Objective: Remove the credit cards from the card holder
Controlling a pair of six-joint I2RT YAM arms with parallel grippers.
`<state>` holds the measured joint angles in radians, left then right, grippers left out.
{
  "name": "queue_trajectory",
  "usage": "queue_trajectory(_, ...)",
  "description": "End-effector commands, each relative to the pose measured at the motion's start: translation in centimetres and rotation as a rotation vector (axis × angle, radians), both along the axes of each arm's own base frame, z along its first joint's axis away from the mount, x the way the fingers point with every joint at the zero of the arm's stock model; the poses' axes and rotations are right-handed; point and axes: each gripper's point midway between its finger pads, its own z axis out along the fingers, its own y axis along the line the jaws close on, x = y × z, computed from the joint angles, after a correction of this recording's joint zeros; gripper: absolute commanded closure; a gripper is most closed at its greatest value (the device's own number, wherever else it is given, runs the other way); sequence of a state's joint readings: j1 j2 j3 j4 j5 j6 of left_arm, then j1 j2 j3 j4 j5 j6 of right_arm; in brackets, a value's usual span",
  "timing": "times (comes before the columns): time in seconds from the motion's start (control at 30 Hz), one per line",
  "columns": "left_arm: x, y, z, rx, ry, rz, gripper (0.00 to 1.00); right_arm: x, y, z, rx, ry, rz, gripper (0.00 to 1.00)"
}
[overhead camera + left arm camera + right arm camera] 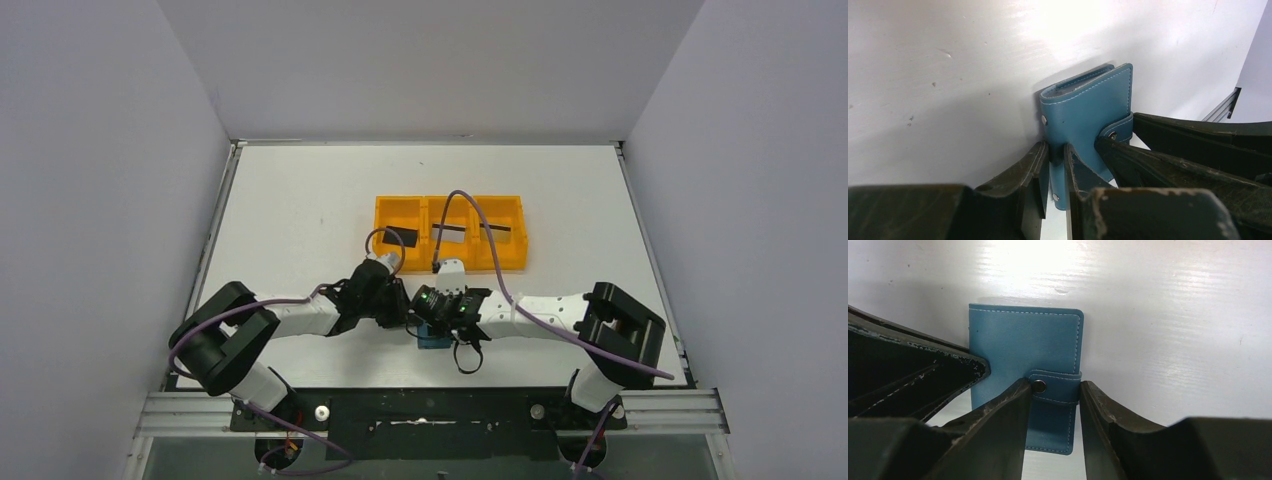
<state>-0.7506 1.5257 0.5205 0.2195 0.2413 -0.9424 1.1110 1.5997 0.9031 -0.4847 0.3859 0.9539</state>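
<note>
The card holder [1023, 340], a teal-blue wallet, lies shut on the white table with its snap tab [1058, 387] fastened. In the top view only its corner [433, 340] shows beneath the two wrists. My left gripper [1057, 150] is shut on the wallet's edge by the spine, one finger on each face. My right gripper [1055, 387] is open, its fingers [998, 420] standing at the two ends of the snap tab. No credit cards show inside the wallet. A black card [402, 241], a silver-grey card [449, 234] and a gold card with a dark stripe [497, 232] lie in the orange tray.
The orange three-compartment tray [450, 266] stands just beyond the grippers, mid-table. Both arms meet over the wallet near the table's front edge. A purple cable loops above the tray. White walls close in the left and right sides.
</note>
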Motion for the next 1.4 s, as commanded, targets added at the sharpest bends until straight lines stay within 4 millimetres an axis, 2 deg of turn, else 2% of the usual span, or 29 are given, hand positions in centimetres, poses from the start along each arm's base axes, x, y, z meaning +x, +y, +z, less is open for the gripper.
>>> queue_trajectory(0.0,0.1,0.1,-0.9,0.058,-0.009,-0.022,0.96,0.8,-0.1,1.0,0.006,-0.056,-0.03,0.69)
queue_trajectory(0.07,0.1,0.2,-1.2,0.07,-0.006,-0.023,1.0,0.8,0.4,1.0,0.052,-0.044,-0.017,0.72)
queue_trajectory(0.3,-0.2,0.2,-1.3,0.065,-0.017,-0.046,1.0,0.3,2.6,1.8,0.413,0.022,0.045,0.81)
queue_trajectory(0.63,-0.6,0.4,-2.1,0.069,-0.005,-0.051,1.0,0.8,1.0,2.5,0.702,0.055,-0.018,0.81)
queue_trajectory(0.7,-0.6,0.4,-2.0,0.066,-0.008,-0.052,1.0,0.9,0.5,2.5,0.665,0.036,-0.012,0.76)
queue_trajectory(0.87,-0.4,-0.2,-1.2,0.037,-0.02,-0.064,1.0,1.7,-1.6,3.3,0.443,-0.051,-0.024,0.61)
queue_trajectory(0.97,-0.4,-0.4,-0.9,0.027,-0.022,-0.071,1.0,1.9,-1.5,4.5,0.373,-0.071,0.005,0.55)
queue_trajectory(1.13,-0.3,-0.5,-0.6,0.019,-0.026,-0.066,1.0,1.5,-0.7,4.8,0.254,-0.095,0.023,0.55)
queue_trajectory(1.3,-0.4,-0.6,-0.5,0.014,-0.027,-0.073,1.0,1.0,0.9,3.4,0.216,-0.053,0.126,0.57)
queue_trajectory(1.37,-0.5,-0.6,-0.4,0.013,-0.026,-0.08,1.0,0.9,0.9,2.5,0.177,-0.026,0.136,0.58)
